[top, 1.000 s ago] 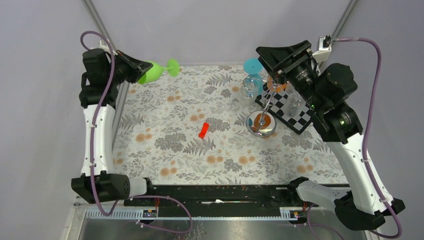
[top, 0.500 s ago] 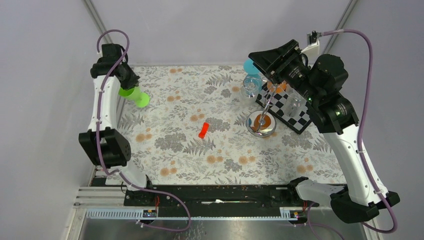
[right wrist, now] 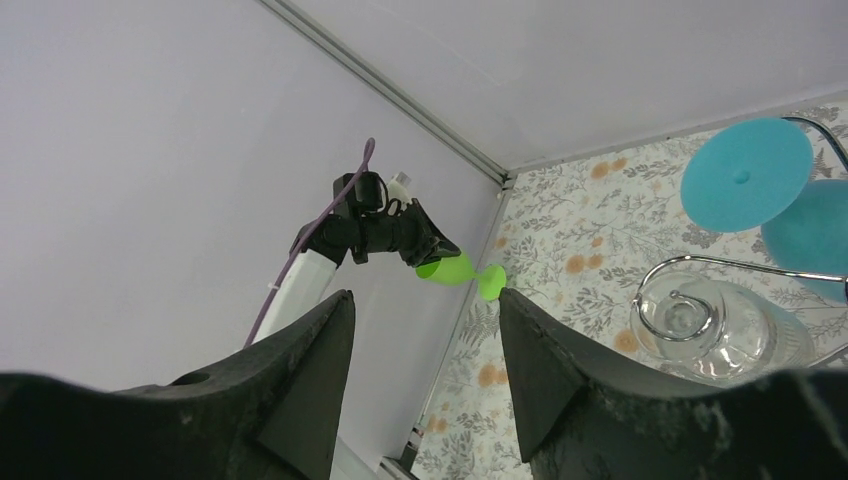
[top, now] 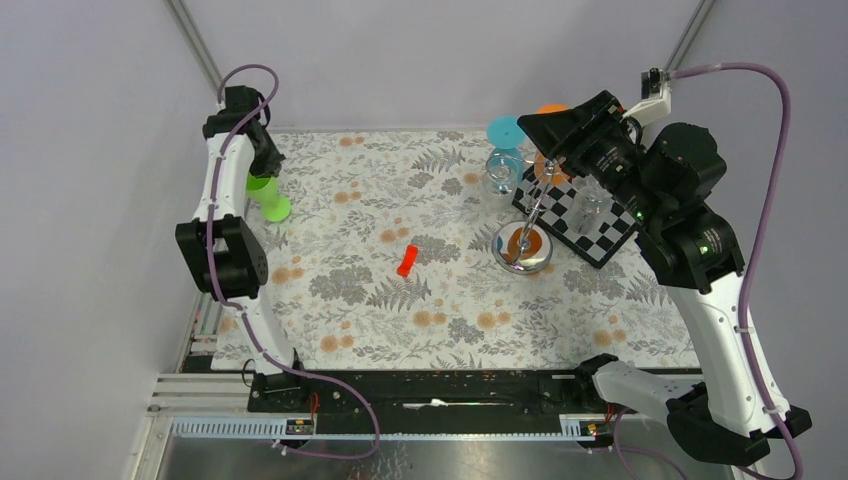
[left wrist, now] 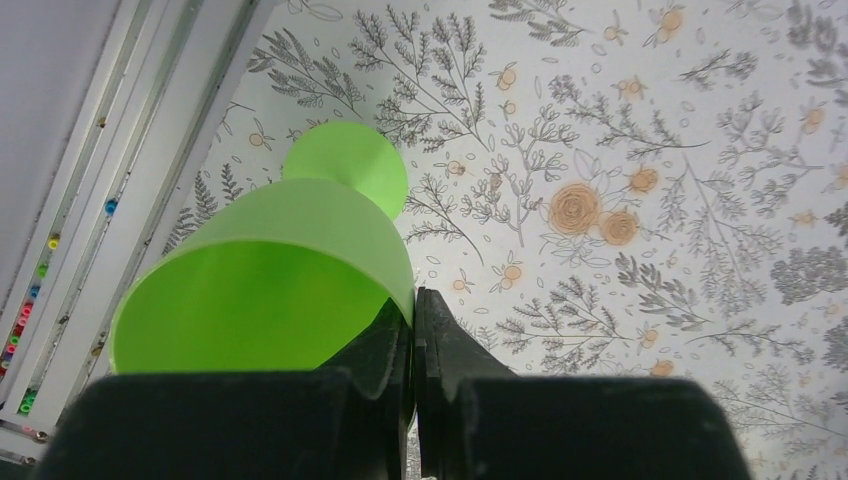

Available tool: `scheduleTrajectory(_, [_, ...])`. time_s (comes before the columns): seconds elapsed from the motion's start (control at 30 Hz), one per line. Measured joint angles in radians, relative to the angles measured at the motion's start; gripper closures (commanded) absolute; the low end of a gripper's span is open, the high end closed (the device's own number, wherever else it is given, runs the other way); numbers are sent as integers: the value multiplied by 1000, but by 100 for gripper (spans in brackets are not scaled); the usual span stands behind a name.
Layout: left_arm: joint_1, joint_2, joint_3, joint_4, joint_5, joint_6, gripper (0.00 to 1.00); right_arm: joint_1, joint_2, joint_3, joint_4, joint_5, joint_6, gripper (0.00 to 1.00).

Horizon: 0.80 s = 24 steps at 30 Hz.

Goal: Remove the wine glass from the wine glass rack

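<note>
Wine glass (left wrist: 260, 290), bright green, pinched by my left gripper (left wrist: 412, 300) at ten o'clock on the table, well apart from the wine glass rack (top: 521, 262) at two o'clock.

My left fingers are pressed together on the wall of the glass's rim, one inside the bowl and one outside. The glass leans with its round foot toward the flowered cloth (top: 400, 320), and I cannot tell whether the foot touches it. My right gripper (right wrist: 425, 300) hangs above the rack with its fingers partly open. The rack stands on its shiny disc base, just beside a chequered board (top: 590, 240) at its three o'clock. A clear glass (right wrist: 715, 335) and a teal glass (right wrist: 745, 175) hang from its looping wire arms. A small red object (top: 406, 260) lies on the cloth near the middle, at the rack's nine o'clock.
</note>
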Motion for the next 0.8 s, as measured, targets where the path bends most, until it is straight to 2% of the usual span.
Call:
scheduleTrajectory(0.6, [0,80,0,0,7,43,100,0,3,-4,-27,2,-28,38])
scheduleTrajectory(0.67, [0,89,0,1,7,45,95,0,1,-8,-27,3,-28,38])
scheduleTrajectory(0.8, [2,96,0,1,7,51,73,0,-6,-19,-30,19,-26,38])
